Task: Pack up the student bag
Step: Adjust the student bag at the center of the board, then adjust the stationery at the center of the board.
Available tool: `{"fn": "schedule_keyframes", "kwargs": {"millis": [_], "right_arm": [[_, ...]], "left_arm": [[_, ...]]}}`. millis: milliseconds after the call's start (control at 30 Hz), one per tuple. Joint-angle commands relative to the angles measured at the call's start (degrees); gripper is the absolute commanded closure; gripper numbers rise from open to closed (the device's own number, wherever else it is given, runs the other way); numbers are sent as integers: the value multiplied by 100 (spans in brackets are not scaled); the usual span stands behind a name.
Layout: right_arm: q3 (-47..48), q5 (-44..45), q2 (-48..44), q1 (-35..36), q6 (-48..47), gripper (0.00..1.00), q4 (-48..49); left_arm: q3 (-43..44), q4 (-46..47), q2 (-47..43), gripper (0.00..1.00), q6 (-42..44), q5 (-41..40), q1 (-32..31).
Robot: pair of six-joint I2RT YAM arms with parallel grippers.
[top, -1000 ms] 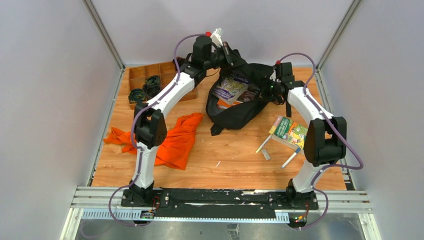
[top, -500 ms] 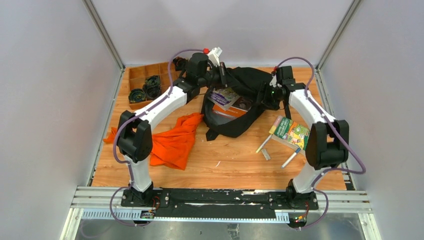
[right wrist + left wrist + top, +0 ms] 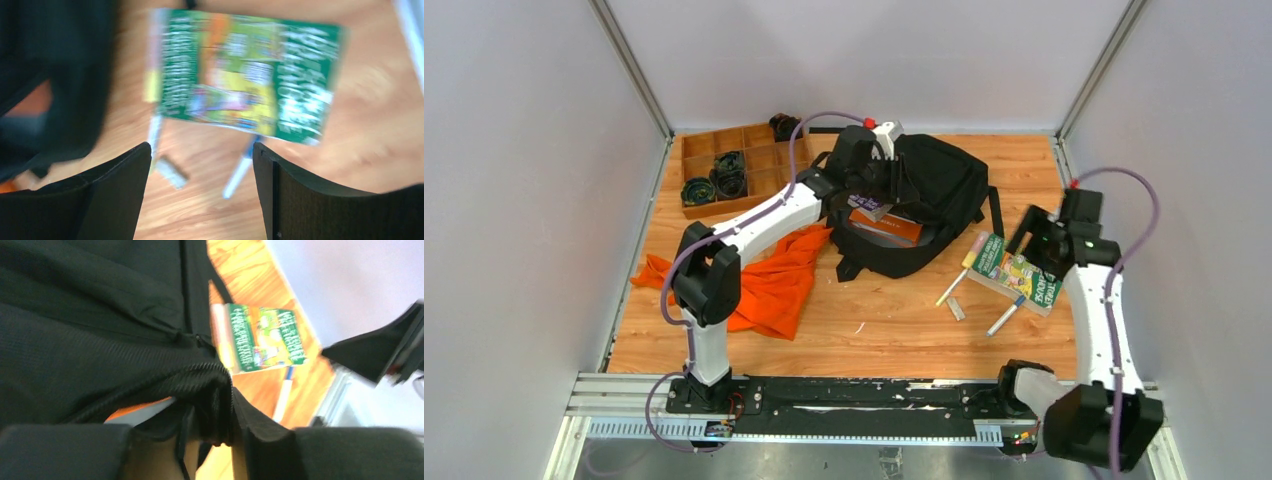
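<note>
The student bag (image 3: 939, 180) is a black backpack lying at the back middle of the table, its mouth facing left. An orange book (image 3: 886, 229) and a purple one (image 3: 865, 205) show inside. My left gripper (image 3: 889, 185) is at the mouth's upper rim. In the left wrist view the zip rim (image 3: 210, 385) lies between the parted fingers (image 3: 270, 440), against the right one and clear of the left one; the left gripper (image 3: 200, 440) is open. My right gripper (image 3: 1031, 232) hangs open and empty (image 3: 202, 160) over a green book (image 3: 250, 75) right of the bag.
The green book (image 3: 1016, 270) lies with a yellow-tipped pen (image 3: 954, 285), a blue pen (image 3: 1006, 316) and a small grey block (image 3: 957, 310). An orange cloth (image 3: 774, 285) is spread at left. A wooden compartment tray (image 3: 759, 155) with black parts stands at the back left.
The right gripper let go of the bag, opened and swung back right over the green book. The left gripper moved toward the front and down with the rim and has parted. The bag has sagged flatter.
</note>
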Motion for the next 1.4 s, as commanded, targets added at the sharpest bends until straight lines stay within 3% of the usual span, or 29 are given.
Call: {"fn": "schedule_keyframes", "kwargs": {"millis": [0, 133, 233, 367, 567, 833, 1033, 1067, 1367], "right_arm": [[-582, -206, -337, -1630, 69, 23, -389], [-749, 246, -402, -1834, 455, 22, -351], [-991, 72, -227, -1961, 865, 23, -140], [-1154, -275, 107, -1988, 1014, 25, 144], [-1541, -1289, 373, -1926, 1473, 34, 644], [-1986, -546, 450, -1733, 1337, 43, 670], [-2334, -577, 517, -1733, 1173, 44, 949], [-2354, -729, 568, -1733, 1059, 48, 1044], [-2440, -1112, 777, -1711, 745, 52, 1331]], "left_arm": [[33, -743, -187, 59, 691, -1100, -149], [-235, -1064, -862, 29, 1282, -2549, -141], [-270, -1285, -1313, 20, 1575, -3022, -83], [-658, -1423, -1963, 18, 1602, -3266, -18], [-1979, -1112, -2894, 16, 1245, -3243, -17], [-3037, -1196, -3453, 16, 899, -3030, -26], [-3534, -1177, -3867, 17, 863, -3050, -26], [-3586, -1178, -3922, 17, 863, -3060, -26], [-3689, -1163, -4016, 16, 726, -2837, -26]]}}
